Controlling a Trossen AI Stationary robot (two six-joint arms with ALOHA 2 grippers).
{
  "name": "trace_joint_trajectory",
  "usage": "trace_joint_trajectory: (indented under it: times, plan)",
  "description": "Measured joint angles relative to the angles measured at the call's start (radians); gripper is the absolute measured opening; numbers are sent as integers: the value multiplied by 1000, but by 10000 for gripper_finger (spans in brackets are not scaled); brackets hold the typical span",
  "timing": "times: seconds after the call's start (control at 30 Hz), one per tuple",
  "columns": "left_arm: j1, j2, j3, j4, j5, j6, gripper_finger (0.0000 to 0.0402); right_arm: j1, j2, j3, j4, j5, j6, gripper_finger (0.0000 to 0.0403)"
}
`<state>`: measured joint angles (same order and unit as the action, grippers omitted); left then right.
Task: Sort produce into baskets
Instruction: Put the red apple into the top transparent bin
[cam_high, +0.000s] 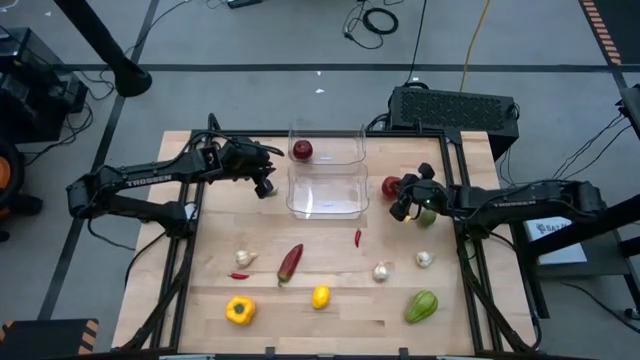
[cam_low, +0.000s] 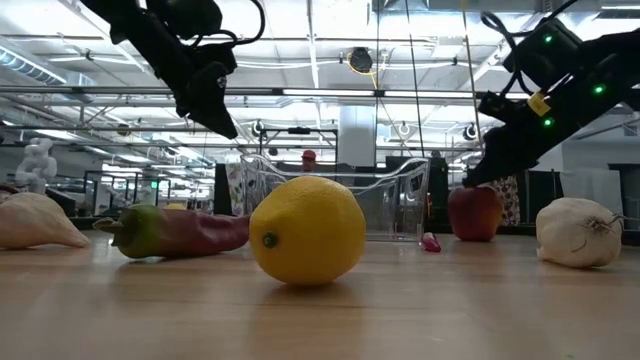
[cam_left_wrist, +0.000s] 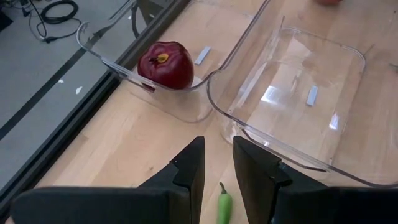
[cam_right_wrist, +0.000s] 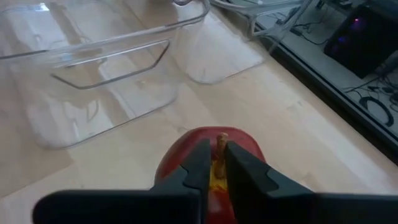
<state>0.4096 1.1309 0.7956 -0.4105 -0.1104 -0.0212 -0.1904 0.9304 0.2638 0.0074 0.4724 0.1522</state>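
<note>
Progress is slim: one red apple sits in the far basket, the near basket holds nothing. My right gripper pinches the stem of a second apple beside them; my left gripper hovers slightly parted; peppers, garlic and a lemon wait

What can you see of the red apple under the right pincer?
The red apple looks glossy and smooth, upright on the bare wood table, its short brown stem pointing up from a yellowish dimple. It sits just right of the two clear bins, outside them. The right pincer has its narrow-set fingers either side of the stem; whether they grip it I cannot tell.
</note>
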Motion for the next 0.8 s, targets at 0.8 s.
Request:
trace_joint_trajectory:
  times: [0.8]
  plan:
    - [0,0,0,1,0,1,90,-20,13,135,138,-33,-70,1]
